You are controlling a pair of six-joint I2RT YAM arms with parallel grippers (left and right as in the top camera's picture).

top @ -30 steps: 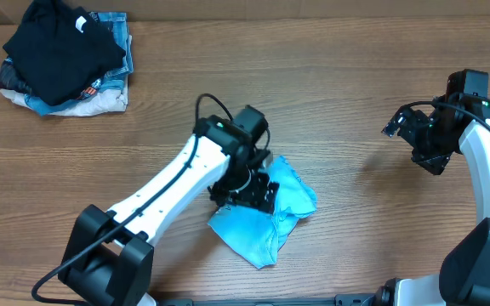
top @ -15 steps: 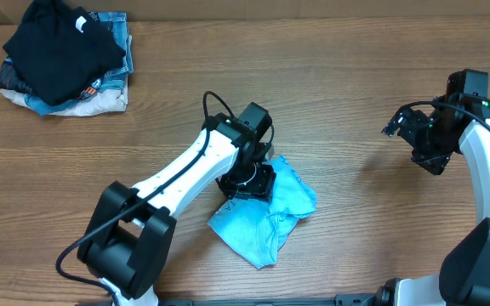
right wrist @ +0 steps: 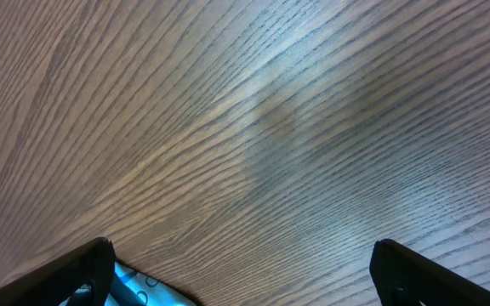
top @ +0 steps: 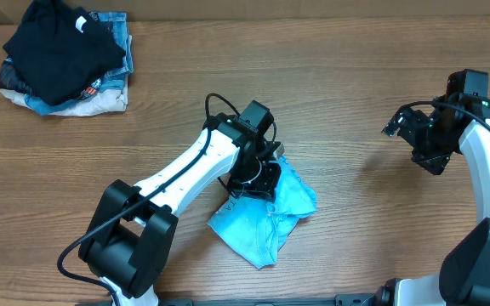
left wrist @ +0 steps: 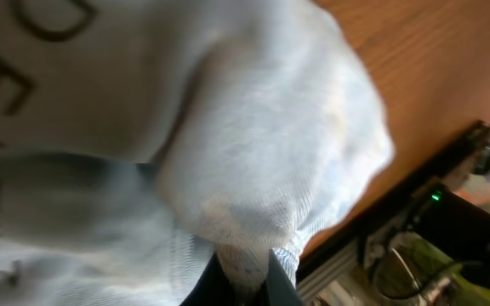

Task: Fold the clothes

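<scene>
The clothes, a crumpled light sky-blue T-shirt (top: pixel 272 218), lie in a heap at the middle of the table. My left gripper (top: pixel 259 181) is down on the heap's upper left part. In the left wrist view the pale cloth (left wrist: pixel 253 144) fills the left and middle of the frame, dark lettering shows at the left, and a bunched fold is pinched between the shut jaws of my left gripper (left wrist: pixel 243 279). My right gripper (top: pixel 408 134) hangs far to the right, apart from the shirt. In its own view my right gripper (right wrist: pixel 245 265) stands wide open over bare wood.
A pile of other garments sits at the back left corner, with a black garment (top: pixel 56 47) on top of denim (top: pixel 122 36) and pale pieces. A sliver of light blue cloth (right wrist: pixel 139 293) shows by the right gripper's left finger (right wrist: pixel 83 270). The table's front rail (left wrist: pixel 373 246) runs close in front of the heap.
My left gripper has shifted slightly right onto the T-shirt and shut on a fold of it. The right arm has not moved.
</scene>
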